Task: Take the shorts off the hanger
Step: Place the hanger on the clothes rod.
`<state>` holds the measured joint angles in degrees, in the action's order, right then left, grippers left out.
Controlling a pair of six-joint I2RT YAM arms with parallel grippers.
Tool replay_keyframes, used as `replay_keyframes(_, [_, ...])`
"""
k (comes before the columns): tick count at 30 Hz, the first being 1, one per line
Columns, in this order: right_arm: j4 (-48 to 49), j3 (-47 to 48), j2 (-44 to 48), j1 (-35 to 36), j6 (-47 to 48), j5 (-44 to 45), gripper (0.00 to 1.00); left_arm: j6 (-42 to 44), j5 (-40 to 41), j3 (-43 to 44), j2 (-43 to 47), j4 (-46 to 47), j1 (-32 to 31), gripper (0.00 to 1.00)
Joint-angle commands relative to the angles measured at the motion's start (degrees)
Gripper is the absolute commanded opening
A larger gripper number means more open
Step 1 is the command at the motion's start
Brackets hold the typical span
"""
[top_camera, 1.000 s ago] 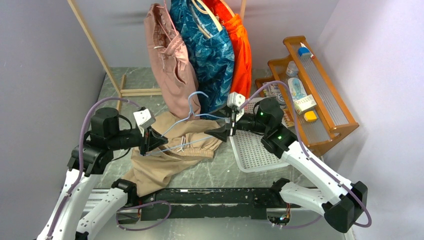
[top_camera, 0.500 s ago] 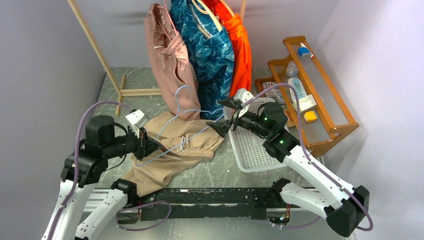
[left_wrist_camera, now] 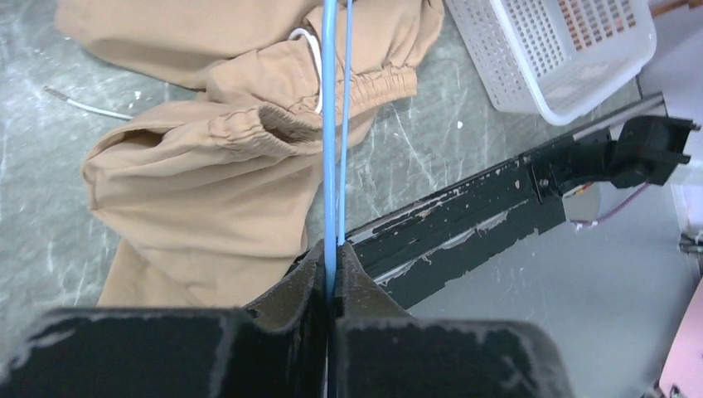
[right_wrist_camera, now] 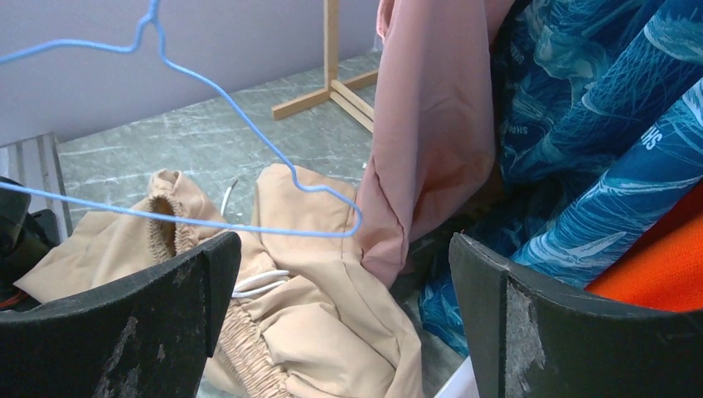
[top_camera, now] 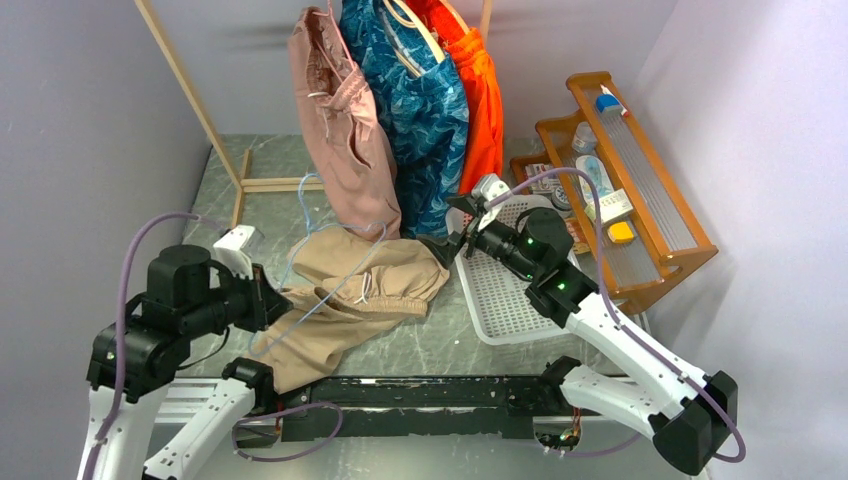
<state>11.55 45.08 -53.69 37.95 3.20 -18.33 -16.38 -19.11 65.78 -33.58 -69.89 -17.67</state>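
The tan shorts [top_camera: 350, 300] lie crumpled on the table, also in the left wrist view [left_wrist_camera: 207, 174] and the right wrist view [right_wrist_camera: 332, 323]. A thin blue wire hanger [top_camera: 340, 275] slants over their waistband. My left gripper [top_camera: 265, 305] is shut on the hanger's wire [left_wrist_camera: 332, 166] at the near left. My right gripper [top_camera: 448, 240] is open and empty, just right of the shorts, with the hanger [right_wrist_camera: 265, 229] ahead of its jaws. The pink shorts [top_camera: 340, 130], the blue patterned shorts [top_camera: 410, 100] and the orange shorts [top_camera: 482, 100] hang on the rack behind.
A wooden rack frame [top_camera: 190, 90] stands at the back left. A white perforated basket [top_camera: 510, 300] sits right of the tan shorts. A wooden shelf [top_camera: 650, 210] with small items stands at the far right. A black rail [top_camera: 430, 400] runs along the near edge.
My left gripper has drawn back to the left and nearer with the hanger, which slid left across the tan shorts. My right gripper has opened off the hanger's right end.
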Motion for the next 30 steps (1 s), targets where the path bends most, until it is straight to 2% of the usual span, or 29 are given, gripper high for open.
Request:
replay_keyframes(1, [0.54, 0.1, -0.47, -0.07, -0.37, 1.97, 1.0, -3.79, 7.84, 6.18, 0.26, -5.59, 0.36, 0.07])
replay_keyframes(7, [0.04, -0.16, 0.22, -0.07, -1.45, 2.2, 1.0, -3.13, 20.08, 10.2, -3.47, -3.53, 0.36, 0.07])
replay_keyframes(13, [-1.08, 0.02, 0.75, -0.07, -6.87, 2.93, 1.0, 0.58, 26.31, 11.21, -4.45, 9.09, 0.36, 0.07])
replay_keyframes(18, [-1.33, 0.21, 0.28, -0.07, -12.41, -0.68, 1.0, 3.71, 32.09, 11.44, -8.2, 18.05, 0.41, 0.07])
replay_keyframes(23, [-2.18, 0.76, 0.24, -0.06, -18.46, -0.74, 1.0, 4.34, 42.38, 13.33, -14.63, 22.67, 0.36, 0.07])
replay_keyframes(30, [-3.42, 1.39, -0.94, -0.07, -19.76, -2.33, 1.0, 7.88, 45.26, 17.99, -23.31, 30.48, 0.36, 0.07])
